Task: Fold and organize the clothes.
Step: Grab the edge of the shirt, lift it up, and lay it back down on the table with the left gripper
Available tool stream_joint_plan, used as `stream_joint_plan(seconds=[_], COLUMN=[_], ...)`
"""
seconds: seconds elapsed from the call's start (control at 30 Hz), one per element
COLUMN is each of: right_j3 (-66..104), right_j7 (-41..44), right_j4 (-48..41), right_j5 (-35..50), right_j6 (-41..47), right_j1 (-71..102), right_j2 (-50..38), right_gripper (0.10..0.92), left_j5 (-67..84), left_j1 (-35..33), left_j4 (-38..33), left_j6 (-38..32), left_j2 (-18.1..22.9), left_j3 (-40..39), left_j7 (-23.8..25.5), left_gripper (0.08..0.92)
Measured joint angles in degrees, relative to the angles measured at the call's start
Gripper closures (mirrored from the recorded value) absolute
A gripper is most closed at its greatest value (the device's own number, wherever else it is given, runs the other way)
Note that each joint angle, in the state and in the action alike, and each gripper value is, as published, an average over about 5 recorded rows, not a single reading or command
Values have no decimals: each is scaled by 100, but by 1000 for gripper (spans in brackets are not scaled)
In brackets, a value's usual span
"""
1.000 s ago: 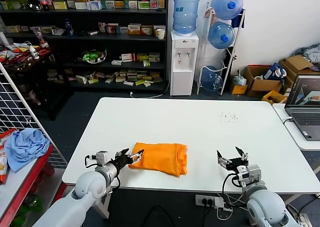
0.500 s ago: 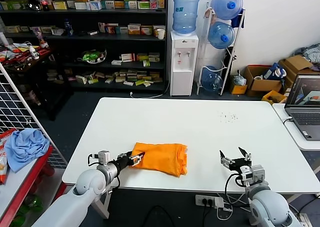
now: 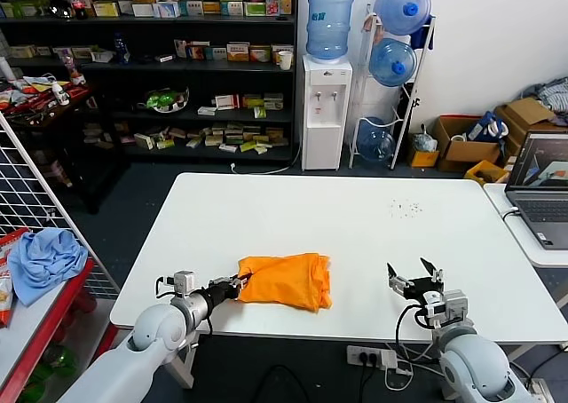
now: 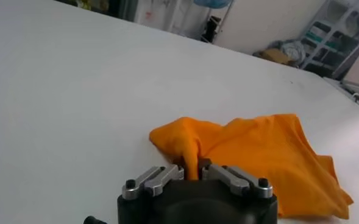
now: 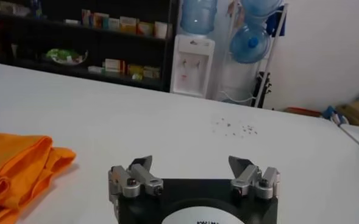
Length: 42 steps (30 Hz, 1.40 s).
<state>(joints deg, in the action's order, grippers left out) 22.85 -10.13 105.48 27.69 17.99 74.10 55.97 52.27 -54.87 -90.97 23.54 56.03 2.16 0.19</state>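
Shirt: the orange T-shirt (image 3: 286, 281) lies folded into a flat, roughly rectangular packet on the white table (image 3: 355, 225), lower centre of the head view, close to the near edge. Its left end is a broad edge pinched by the gripper, the rest fairly flat and folded.
Left gripper: the left gripper (image 3: 234, 286) sits low at the shirt's left corner, lower left of centre in the head view. In the left wrist view (image 4: 192, 172) the two fingers (image 4: 162, 176) are pinched together on a ridge of orange cloth that rises between them, so it is gripping the shirt.
Left arm: it comes in from the lower left corner of the head view, lying low along the table's near edge.
Right gripper: the right gripper (image 3: 413, 280) is at the lower right of the head view, well apart from the shirt. Its fingers (image 5: 135, 172) are spread wide with nothing between them; it holds nothing and hovers just above bare tabletop.
Right wrist view: the shirt shows at the left edge of the frame (image 5: 14, 164), clear of that gripper (image 5: 192, 170).
Table: a scatter of small dark specks (image 3: 406, 209) marks the surface right of centre, farther back.
Blue cloth: a light blue cloth (image 3: 46, 259) lies heaped on a red stand at the left edge of the head view, off the table.
Laptop: an open laptop (image 3: 541, 190) rests on a second table at the right edge.
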Motion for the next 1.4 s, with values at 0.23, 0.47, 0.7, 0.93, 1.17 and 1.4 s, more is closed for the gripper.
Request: stream_joint_plan(seconds=[0.23,0.47,0.7,0.93,1.17,1.4], right_j3=[-115,-271,-405,-498,-555,-550], right_j7=[-52,-66,-66,-66,-59,-43], right_j4=[-32,-53,-51,-47,-66,-119], right_j5=[2,-2,0,10,3,-27], right_j6=[-17,-26,-46,-50,-67,-105], right_j1=[-102,-241,-342,-442,-505,-475], right_j2=[52,106,89,92,147,176], right_gripper=[203,203,203,203,203,203], left_j5=[-123,-416,-1059,-1748,-2019,-2006], left_j1=[-160,-190,-76,82,239,305], left_j4=[-186,-95,310,636,679,520], left_j6=[23,12,-100,-250,-280,-215], left_j2=[-423,-1148,-1885,-2589,-3164,-3322], left_j3=[203,546,849,975,955,857], left_j7=[-234,-371,-418,-442,-531,-654], left_gripper=[829,829,829,829,829,829])
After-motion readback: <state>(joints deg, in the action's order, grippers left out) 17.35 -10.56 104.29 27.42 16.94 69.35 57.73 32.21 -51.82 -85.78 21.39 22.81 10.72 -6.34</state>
